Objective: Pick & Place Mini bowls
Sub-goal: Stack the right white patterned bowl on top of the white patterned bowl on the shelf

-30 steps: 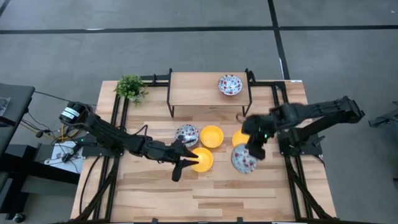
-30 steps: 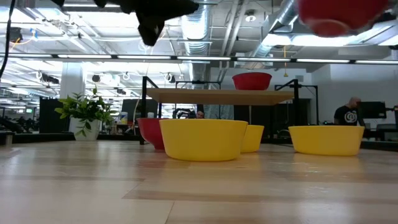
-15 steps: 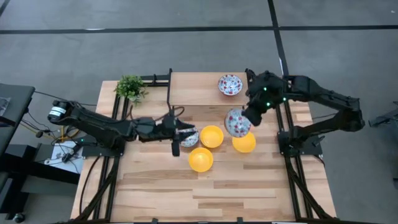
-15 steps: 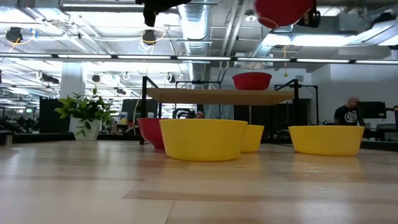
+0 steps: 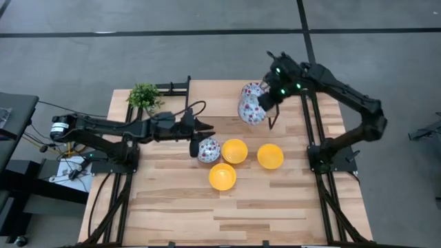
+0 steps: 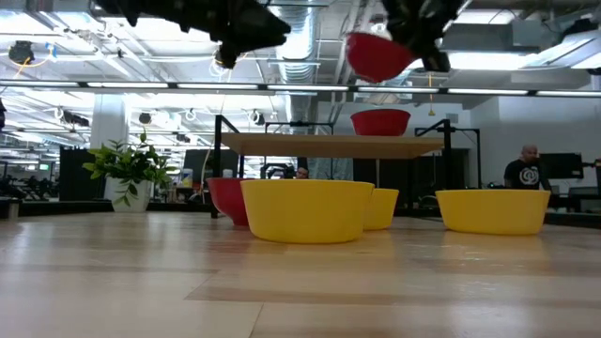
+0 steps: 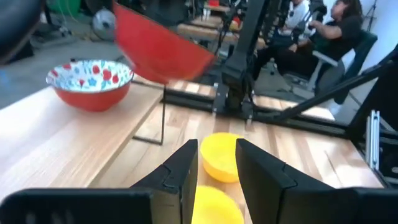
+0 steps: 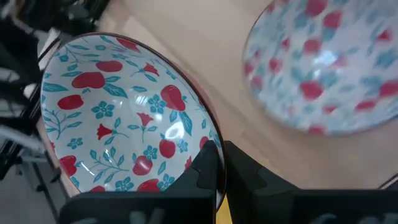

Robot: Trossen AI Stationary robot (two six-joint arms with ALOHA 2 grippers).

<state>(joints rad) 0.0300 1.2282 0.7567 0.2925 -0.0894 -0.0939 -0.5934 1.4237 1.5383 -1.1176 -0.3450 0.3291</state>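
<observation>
My right gripper (image 5: pixel 268 104) is shut on a white floral bowl (image 5: pixel 251 107) with a red outside (image 6: pixel 379 56), held tilted above the raised wooden shelf (image 5: pixel 217 100). A second floral bowl (image 8: pixel 323 68) stands on that shelf (image 6: pixel 380 122). My left gripper (image 5: pixel 197 132) hovers open above a third floral bowl (image 5: pixel 208 149), which rests on the table. Three yellow bowls (image 5: pixel 234 150) (image 5: pixel 270 156) (image 5: pixel 222 176) sit on their bases beside it. In the left wrist view a yellow bowl (image 7: pixel 217 163) shows beyond the left gripper (image 7: pixel 217 167). My right gripper pinches the floral bowl's rim (image 8: pixel 208 142), with one finger (image 8: pixel 205 167) inside the bowl and the other outside. It comes at the rim from the table's right. The bowl is lifted clear above the shelf and tipped moderately.
A small green potted plant (image 5: pixel 145 97) stands at the table's far left corner. The shelf's black legs (image 5: pixel 188 103) rise near the left gripper. Bare wood lies along the near half of the table (image 5: pixel 227 213). People sit in the room beyond.
My right gripper has carried the floral bowl up from the table's near right toward the far edge, over the shelf, and the bowl has tipped. My left gripper has drawn back from the nearest yellow bowl toward the far edge, over the floral bowl on the table.
</observation>
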